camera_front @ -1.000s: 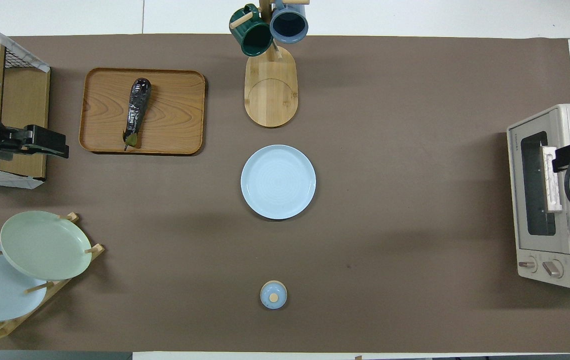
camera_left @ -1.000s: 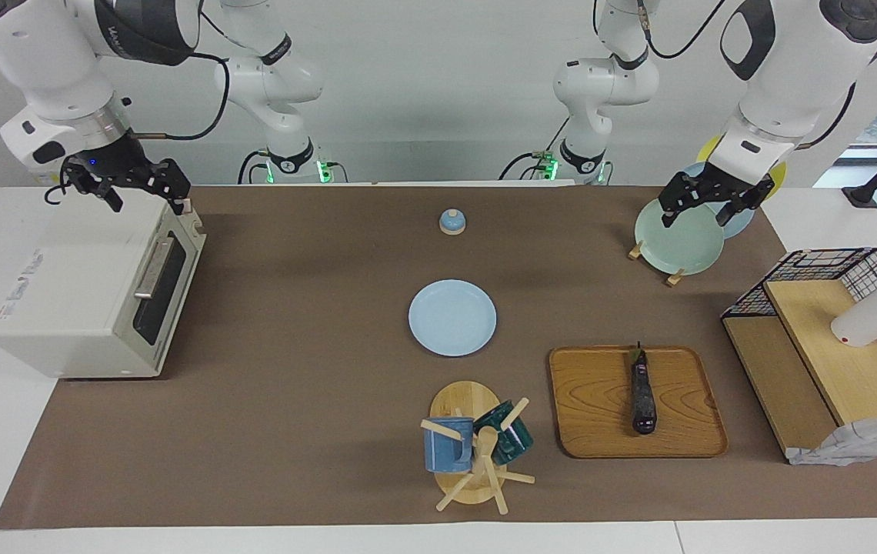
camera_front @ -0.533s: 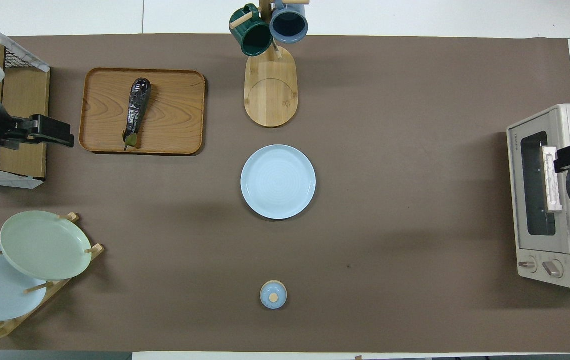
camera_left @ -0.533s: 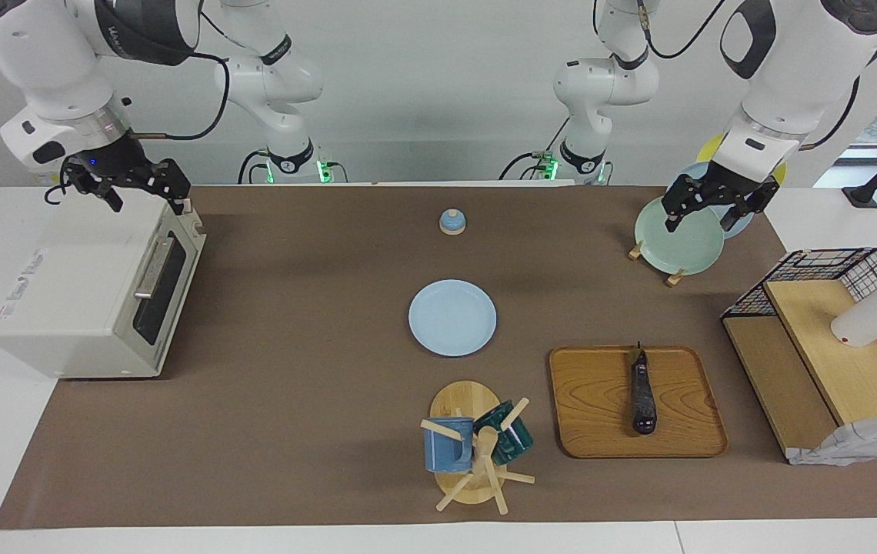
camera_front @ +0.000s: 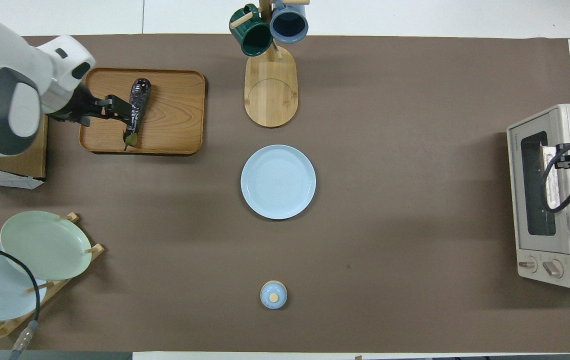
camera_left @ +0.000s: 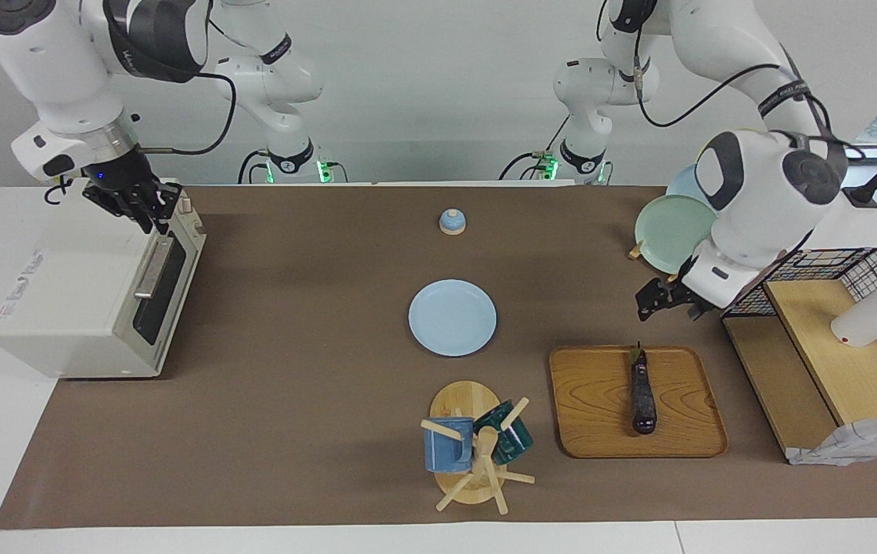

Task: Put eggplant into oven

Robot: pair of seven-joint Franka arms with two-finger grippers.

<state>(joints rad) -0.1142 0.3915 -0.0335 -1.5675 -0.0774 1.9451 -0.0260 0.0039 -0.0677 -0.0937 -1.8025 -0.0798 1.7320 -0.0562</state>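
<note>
The eggplant (camera_left: 642, 392) (camera_front: 137, 107) lies on a wooden tray (camera_left: 596, 400) (camera_front: 175, 115), stem toward the robots. My left gripper (camera_left: 663, 302) (camera_front: 115, 106) is open and empty. It hangs in the air over the tray, beside the eggplant's stem half, and does not touch it. The off-white oven (camera_left: 77, 292) (camera_front: 550, 200) stands at the right arm's end of the table with its door shut. My right gripper (camera_left: 142, 204) (camera_front: 565, 156) is over the oven's top front edge, above the door.
A light blue plate (camera_left: 452, 318) (camera_front: 278, 182) lies mid-table. A mug tree (camera_left: 477, 450) (camera_front: 270, 90) stands beside the tray. A plate rack (camera_left: 673, 227) (camera_front: 40, 245) and a wire shelf (camera_left: 823, 338) are near the left arm, a small blue lid between the plate and the robots.
My left arm has swung out over the tray, lower and beside the eggplant. My right gripper has nearly closed over the oven's top.
</note>
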